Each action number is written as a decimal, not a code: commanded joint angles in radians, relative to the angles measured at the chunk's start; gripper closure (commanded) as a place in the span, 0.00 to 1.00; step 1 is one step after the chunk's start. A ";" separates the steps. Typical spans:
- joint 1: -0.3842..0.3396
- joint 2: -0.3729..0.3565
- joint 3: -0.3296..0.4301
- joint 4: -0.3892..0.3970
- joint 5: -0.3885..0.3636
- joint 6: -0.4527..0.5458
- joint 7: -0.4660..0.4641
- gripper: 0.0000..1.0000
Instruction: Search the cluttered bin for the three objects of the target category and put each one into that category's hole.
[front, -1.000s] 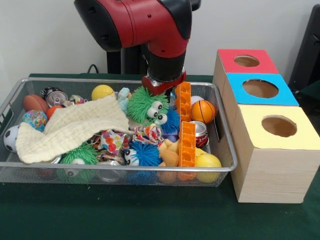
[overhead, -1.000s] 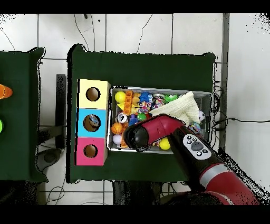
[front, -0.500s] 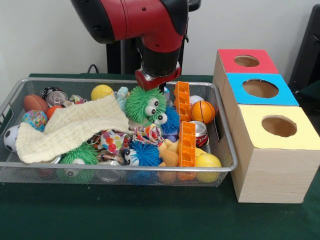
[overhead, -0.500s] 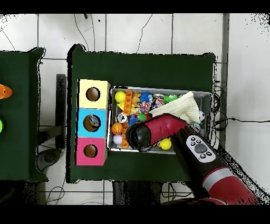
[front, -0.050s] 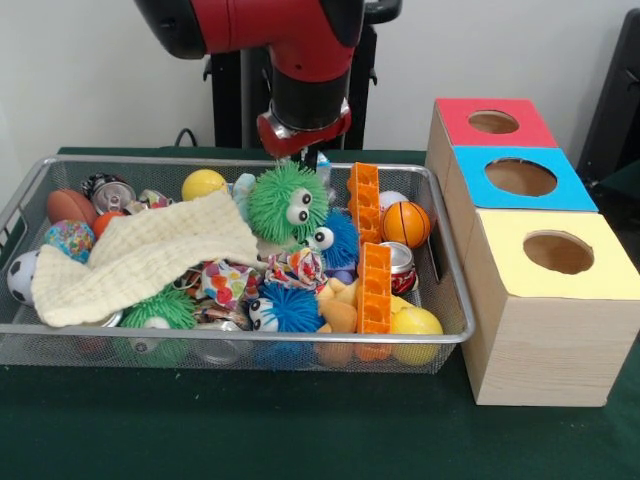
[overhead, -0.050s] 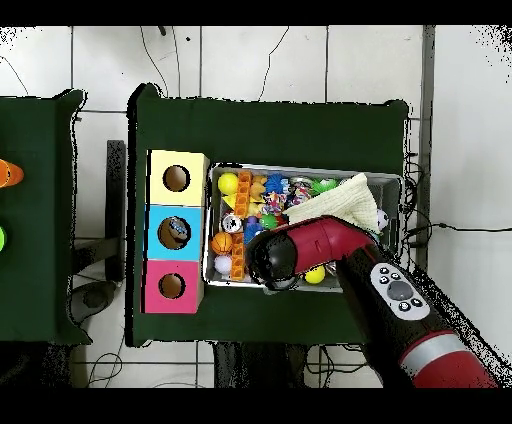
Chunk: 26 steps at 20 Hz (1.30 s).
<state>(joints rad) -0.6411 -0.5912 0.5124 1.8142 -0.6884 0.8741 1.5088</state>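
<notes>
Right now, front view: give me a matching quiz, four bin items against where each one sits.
Items:
1. green fuzzy toy
2. mini basketball
3. soccer ball
4. cream cloth

Places:
A. against the bin's left wall, near corner
B. draped over the clutter in the left half
C. right under the tool
D. by the right wall, beside the upright orange block

Pairs: 1-C, 2-D, 3-A, 4-B
</notes>
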 joint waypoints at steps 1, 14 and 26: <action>-0.057 -0.020 0.068 0.089 0.038 0.190 -0.280 1.00; -0.069 -0.008 0.200 -0.004 0.171 0.219 -0.214 1.00; -0.062 -0.061 0.277 -0.030 0.296 0.279 -0.159 1.00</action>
<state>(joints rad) -0.6983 -0.6217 0.6993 1.8316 -0.4522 1.0280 1.5088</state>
